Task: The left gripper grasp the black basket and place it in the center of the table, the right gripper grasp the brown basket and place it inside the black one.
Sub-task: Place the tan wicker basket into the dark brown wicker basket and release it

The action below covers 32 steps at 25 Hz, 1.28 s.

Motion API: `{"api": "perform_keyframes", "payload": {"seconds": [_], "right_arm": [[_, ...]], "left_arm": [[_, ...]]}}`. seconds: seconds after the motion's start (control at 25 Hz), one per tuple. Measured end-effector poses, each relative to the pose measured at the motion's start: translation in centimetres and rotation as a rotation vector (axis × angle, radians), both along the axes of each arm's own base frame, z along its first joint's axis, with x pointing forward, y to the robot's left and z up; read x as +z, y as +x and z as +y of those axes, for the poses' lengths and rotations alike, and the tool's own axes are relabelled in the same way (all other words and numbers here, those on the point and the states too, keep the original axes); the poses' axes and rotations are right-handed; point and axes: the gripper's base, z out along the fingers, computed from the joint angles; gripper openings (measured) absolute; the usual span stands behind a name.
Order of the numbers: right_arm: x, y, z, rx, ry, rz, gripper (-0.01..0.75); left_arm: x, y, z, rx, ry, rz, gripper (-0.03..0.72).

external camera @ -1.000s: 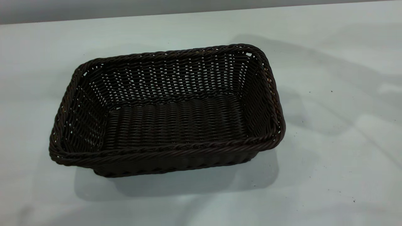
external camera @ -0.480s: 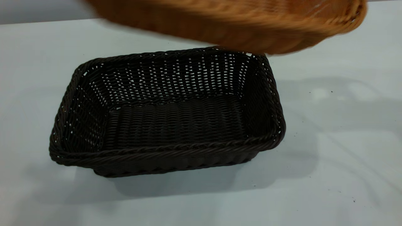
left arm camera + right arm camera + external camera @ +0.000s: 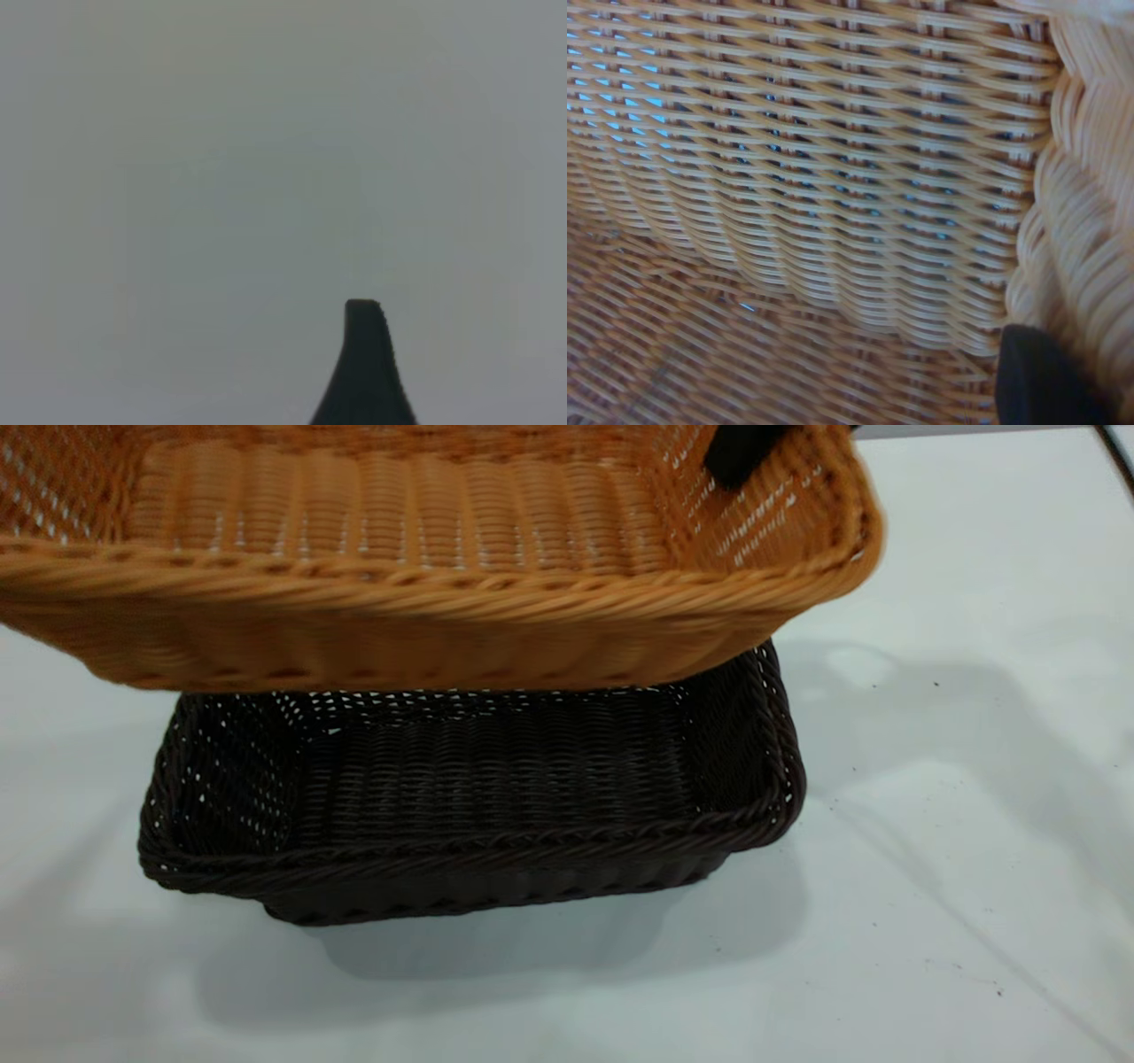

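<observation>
The brown basket (image 3: pixel 425 549) hangs in the air over the far half of the black basket (image 3: pixel 461 850), hiding the black one's back rim. My right gripper (image 3: pixel 753 456) is shut on the brown basket's right short wall near the rim, with one black finger (image 3: pixel 1041 381) pressed against the inside weave. The black basket stands empty on the white table (image 3: pixel 930 824) around the middle. The left gripper (image 3: pixel 447 381) is away from both baskets over a blank grey surface; one finger (image 3: pixel 363 363) shows alone with nothing beside it, so it is open.
Bare white tabletop with a few dark specks (image 3: pixel 935 684) lies to the right of and in front of the black basket. The table's far edge (image 3: pixel 974 432) runs along the top right.
The brown basket has come in from the top and right, first as a blur above the black basket's back rim, and now hangs lower and nearer over it. The black basket has not moved.
</observation>
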Motion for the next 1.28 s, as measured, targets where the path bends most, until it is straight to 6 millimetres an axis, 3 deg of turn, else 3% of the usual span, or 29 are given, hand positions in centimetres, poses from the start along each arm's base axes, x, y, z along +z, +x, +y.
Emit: {"api": "perform_keyframes", "payload": {"seconds": [0.2,0.64,1.28], "right_arm": [[-1.6,1.3,0.5,-0.026,-0.014,0.041,0.099],[-4.4,1.6,0.4,-0.020,-0.080,0.107,0.099],[-6.1,2.1,0.1,-0.050,-0.138,0.102,0.099]], "left_arm": [[0.0,0.0,0.0,-0.005,0.003,-0.001,0.481],[0.0,0.0,0.1,0.010,0.000,-0.004,0.481],[0.1,0.0,0.1,0.015,0.002,-0.007,0.481]]}}
